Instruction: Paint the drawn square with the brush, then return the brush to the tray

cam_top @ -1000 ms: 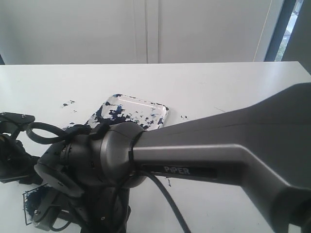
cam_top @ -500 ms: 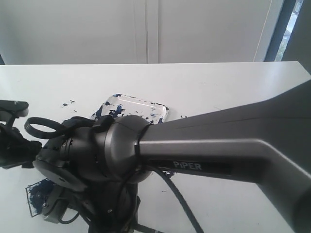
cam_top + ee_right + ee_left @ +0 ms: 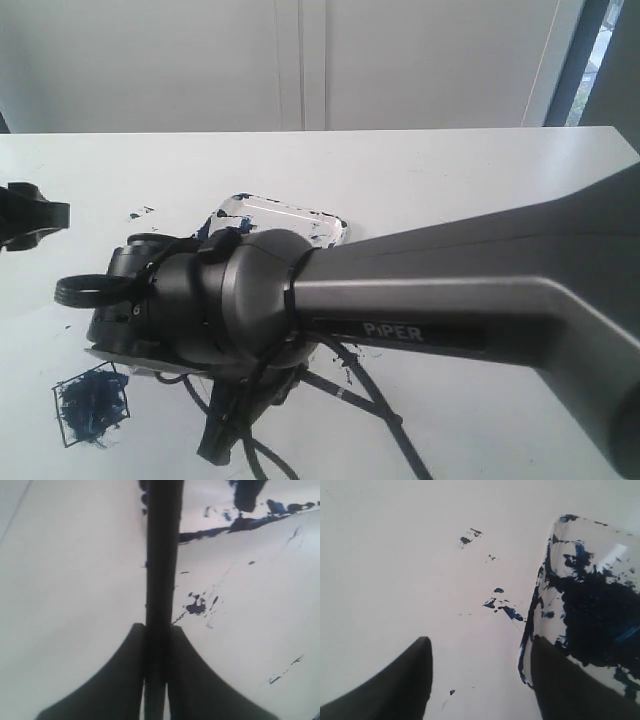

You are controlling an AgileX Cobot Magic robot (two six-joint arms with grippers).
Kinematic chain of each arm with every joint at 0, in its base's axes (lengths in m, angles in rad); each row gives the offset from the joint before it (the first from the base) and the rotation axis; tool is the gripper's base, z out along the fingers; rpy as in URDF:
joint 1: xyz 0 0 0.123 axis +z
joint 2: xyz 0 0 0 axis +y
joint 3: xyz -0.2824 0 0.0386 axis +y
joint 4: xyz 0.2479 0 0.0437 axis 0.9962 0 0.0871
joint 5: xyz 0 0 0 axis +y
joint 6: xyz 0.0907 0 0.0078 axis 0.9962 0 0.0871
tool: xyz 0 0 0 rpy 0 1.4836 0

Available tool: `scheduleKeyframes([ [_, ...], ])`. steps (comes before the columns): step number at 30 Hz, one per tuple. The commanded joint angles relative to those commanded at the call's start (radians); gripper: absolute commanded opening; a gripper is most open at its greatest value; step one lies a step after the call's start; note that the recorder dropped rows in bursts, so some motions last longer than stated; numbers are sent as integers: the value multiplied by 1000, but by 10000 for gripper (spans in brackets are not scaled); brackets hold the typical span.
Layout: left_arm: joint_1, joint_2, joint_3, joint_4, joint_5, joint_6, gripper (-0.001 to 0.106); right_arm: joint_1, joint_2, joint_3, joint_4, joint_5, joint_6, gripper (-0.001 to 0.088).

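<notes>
On the white table (image 3: 480, 170), near its front left part, lies the small black hand-drawn square (image 3: 90, 405), its inside scrubbed with dark blue paint that leaves white gaps along the edges. Farther back sits the clear, shallow, rounded-rectangle tray (image 3: 290, 208), smeared with dark blue-black paint. In the exterior view the bulky grey right arm (image 3: 450, 300) reaches across from the right and covers all of it but its far rim. The right tool (image 3: 157, 627) has its two dark fingers pressed against the long, thin black brush (image 3: 162, 555), which runs straight out between them above the table and toward the tray's paint-smeared rim (image 3: 260, 517); its tip is out of sight. The left tool (image 3: 480, 680) stands wide apart with nothing between its fingers, just beside the tray's near corner (image 3: 540, 605). Loose dark blue paint splatters (image 3: 507, 611) dot the table beside the tray.
</notes>
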Motion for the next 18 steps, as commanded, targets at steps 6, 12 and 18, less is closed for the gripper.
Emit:
scheduleKeyframes([
  [6, 0, -138, 0, 0, 158, 0, 50, -50, -37, 92, -50, -65, 60, 0],
  [12, 0, -270, 0, 0, 281, 0, 0, -96, -82, 245, -63, -196, 139, 0],
  [18, 0, -390, 0, 0, 396, 6, 0, -114, -100, 368, -80, -304, 212, 0],
])
